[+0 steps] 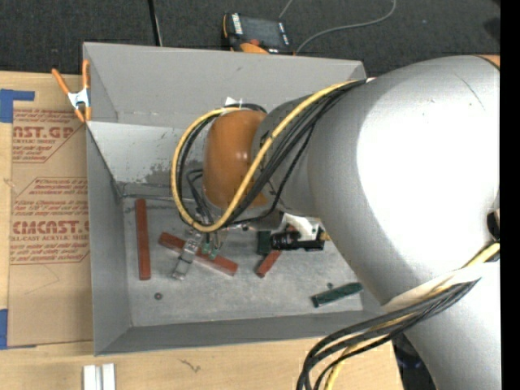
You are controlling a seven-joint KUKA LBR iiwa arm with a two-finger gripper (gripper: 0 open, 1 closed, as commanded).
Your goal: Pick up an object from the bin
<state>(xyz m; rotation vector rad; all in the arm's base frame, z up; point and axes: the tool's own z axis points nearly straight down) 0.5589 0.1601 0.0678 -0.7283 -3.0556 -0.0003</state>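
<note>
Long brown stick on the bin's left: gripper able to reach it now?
Probably yes. The long brown stick lies alone on bare floor, nothing over it; the gripper sits just to its right.

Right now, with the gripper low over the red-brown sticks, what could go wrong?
1. The gripper sits over the slanted red-brown stick, with a small green piece close beside it. A grasp might catch both, or nudge the stick away.
2. The yellow and black cables loop out beside the orange cover toward the bin's sloping wall and could brush it.
</note>
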